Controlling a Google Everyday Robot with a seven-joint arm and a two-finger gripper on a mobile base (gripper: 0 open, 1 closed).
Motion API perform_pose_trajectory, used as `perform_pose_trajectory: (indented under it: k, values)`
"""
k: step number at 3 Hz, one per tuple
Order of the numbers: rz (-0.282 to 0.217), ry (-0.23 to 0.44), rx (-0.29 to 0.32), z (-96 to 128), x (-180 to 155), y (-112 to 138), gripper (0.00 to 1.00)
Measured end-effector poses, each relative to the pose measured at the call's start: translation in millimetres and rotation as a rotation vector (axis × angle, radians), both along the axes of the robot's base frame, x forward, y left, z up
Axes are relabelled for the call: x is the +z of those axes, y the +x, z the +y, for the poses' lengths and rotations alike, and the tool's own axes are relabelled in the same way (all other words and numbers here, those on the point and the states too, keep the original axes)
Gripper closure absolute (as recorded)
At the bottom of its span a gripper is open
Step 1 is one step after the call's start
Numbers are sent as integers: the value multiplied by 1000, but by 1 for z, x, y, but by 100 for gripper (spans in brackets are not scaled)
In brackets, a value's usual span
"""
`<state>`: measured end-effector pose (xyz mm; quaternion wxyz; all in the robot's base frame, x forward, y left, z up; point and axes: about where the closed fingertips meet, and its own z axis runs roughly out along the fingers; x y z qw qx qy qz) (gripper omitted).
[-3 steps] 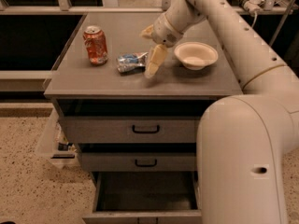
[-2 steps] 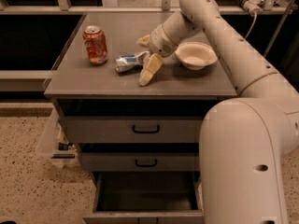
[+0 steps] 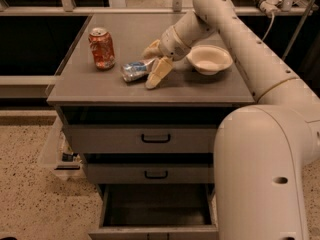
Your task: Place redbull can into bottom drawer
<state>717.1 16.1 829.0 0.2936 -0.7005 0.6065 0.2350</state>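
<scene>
Your robot's pale arm reaches in from the right, over a grey cabinet whose worktop (image 3: 125, 29) carries three things. The redbull can (image 3: 135, 70) lies on its side near the middle of the worktop, silver and blue, its body creased. An upright orange-red soda can (image 3: 101, 48) stands to its left, apart from it. A shallow white bowl (image 3: 209, 59) sits to its right, just beyond the wrist.

The gripper (image 3: 149, 69) is down at the can's right-hand end. It is spread open, with one finger on the near side and one on the far side, and the can's end lies between them. It looks as though the near finger is at or almost at the can, but you cannot tell whether it touches.

Below the worktop, the two upper drawers (image 3: 156, 156) (the ones with black handles) are shut. The bottom drawer (image 3: 157, 206) is pulled out, with its dark inside showing.

You are at the grasp step: the can is bracketed but not yet held, and nothing has gone into the drawer. Next, close the fingers squarely across the can's body. A dented can lying on its side may roll or squirt away towards the soda can, so squeeze gently. Then lift clear, bring the can forward past the worktop's front edge and lower it to the open drawer.
</scene>
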Motion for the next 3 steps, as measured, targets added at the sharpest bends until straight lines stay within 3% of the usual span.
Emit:
perform_pose_trajectory:
  k: [2, 3]
  values:
    - [0, 0, 0, -1, 8, -2, 88]
    - [-49, -32, -37, -4, 18, -14, 100]
